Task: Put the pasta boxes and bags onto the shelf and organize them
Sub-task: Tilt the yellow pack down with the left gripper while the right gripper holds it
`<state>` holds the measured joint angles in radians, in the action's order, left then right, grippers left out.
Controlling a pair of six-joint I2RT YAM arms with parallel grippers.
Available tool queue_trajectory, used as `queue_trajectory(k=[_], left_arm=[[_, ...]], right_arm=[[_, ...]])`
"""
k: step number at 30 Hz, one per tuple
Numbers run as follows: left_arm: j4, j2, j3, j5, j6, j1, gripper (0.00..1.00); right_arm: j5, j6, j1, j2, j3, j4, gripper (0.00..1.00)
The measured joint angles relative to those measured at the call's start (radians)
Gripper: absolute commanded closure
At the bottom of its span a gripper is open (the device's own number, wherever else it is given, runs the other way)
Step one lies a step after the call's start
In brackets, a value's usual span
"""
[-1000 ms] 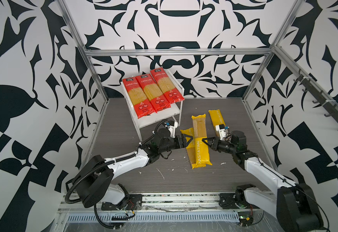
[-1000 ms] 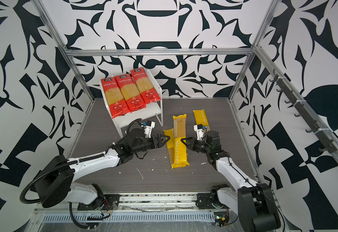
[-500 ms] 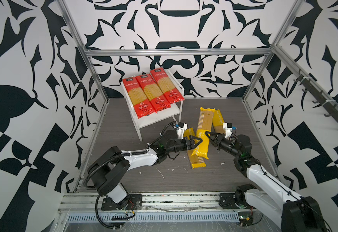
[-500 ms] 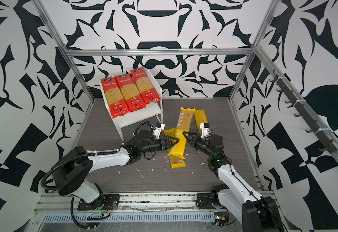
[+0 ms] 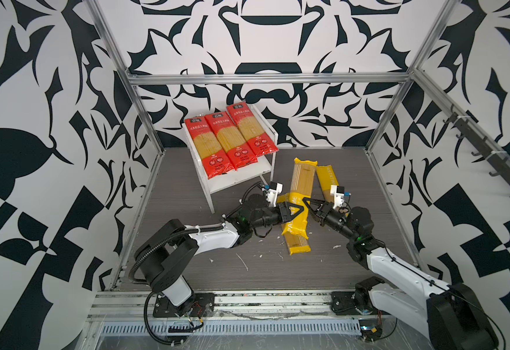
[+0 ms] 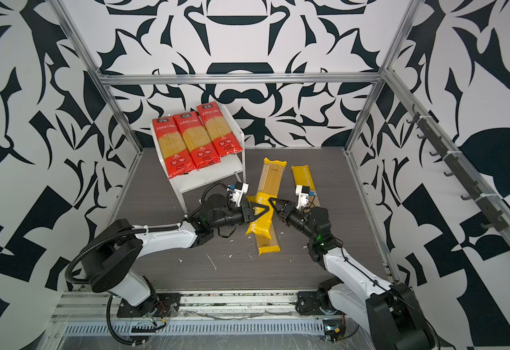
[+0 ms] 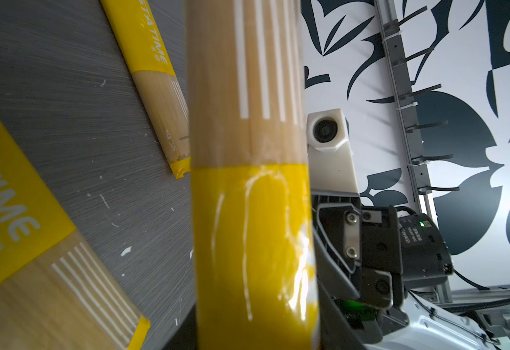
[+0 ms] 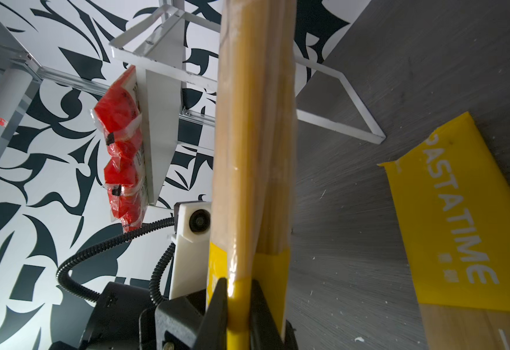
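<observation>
Two sets of jaws meet on one raised yellow pack (image 5: 302, 178): right jaws pinch its edge, left jaws cross it, grip we can't tell. Two spare yellow packs (image 5: 326, 178) lie on the scuffed grey bench (image 5: 187, 242); red packs (image 5: 229, 139) top the shelf (image 5: 235, 181) by patterned walls (image 5: 50, 121).

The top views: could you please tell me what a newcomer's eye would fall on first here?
The three red packs, side by side on the top board of the white shelf at the back, stand out against the black-and-white patterned walls. Mid-table, the left gripper and the right gripper both clasp a raised yellow pack above a second yellow pack lying on the dark table, with a third yellow pack to their right.
</observation>
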<state>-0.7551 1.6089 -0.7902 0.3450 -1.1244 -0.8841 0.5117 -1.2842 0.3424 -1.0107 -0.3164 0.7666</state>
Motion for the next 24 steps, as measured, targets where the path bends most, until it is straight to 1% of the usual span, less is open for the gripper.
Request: queue_trajectory(k=[3,6,8,10,12,14,16,18,21,24], left_arm=[[0.055,-0.024,0.0,0.006,0.022,0.011,0.79],[0.168,-0.073,-0.001,0.02,0.085,0.023,0.82],[0.286,-0.121,-0.006,0.02,0.158,0.027,0.84],[0.418,-0.166,-0.018,0.017,0.249,0.028,0.85],[0.561,-0.203,-0.039,0.008,0.354,0.028,0.85],[0.69,-0.226,-0.055,0.003,0.461,0.028,0.85],[0.797,-0.247,-0.058,0.005,0.561,0.028,0.85],[0.88,-0.27,-0.058,0.018,0.644,0.029,0.85],[0.972,-0.317,-0.058,0.043,0.752,0.035,0.86],[1.007,-0.364,-0.058,0.083,0.831,0.051,0.88]], right_arm=[[0.022,-0.007,0.0,-0.014,0.0,0.031,0.62],[0.063,-0.003,-0.005,-0.012,0.0,0.027,0.54],[0.095,0.023,-0.014,0.013,0.0,-0.027,0.5],[0.111,0.087,-0.023,0.065,-0.012,-0.145,0.48],[0.108,0.208,-0.029,0.134,-0.069,-0.357,0.44],[0.089,0.351,-0.034,0.183,-0.166,-0.565,0.4],[0.068,0.495,-0.034,0.204,-0.28,-0.74,0.35],[0.053,0.629,-0.034,0.193,-0.389,-0.882,0.33],[0.043,0.782,-0.036,0.134,-0.494,-1.022,0.29],[0.057,0.875,-0.042,0.056,-0.534,-1.104,0.24]])
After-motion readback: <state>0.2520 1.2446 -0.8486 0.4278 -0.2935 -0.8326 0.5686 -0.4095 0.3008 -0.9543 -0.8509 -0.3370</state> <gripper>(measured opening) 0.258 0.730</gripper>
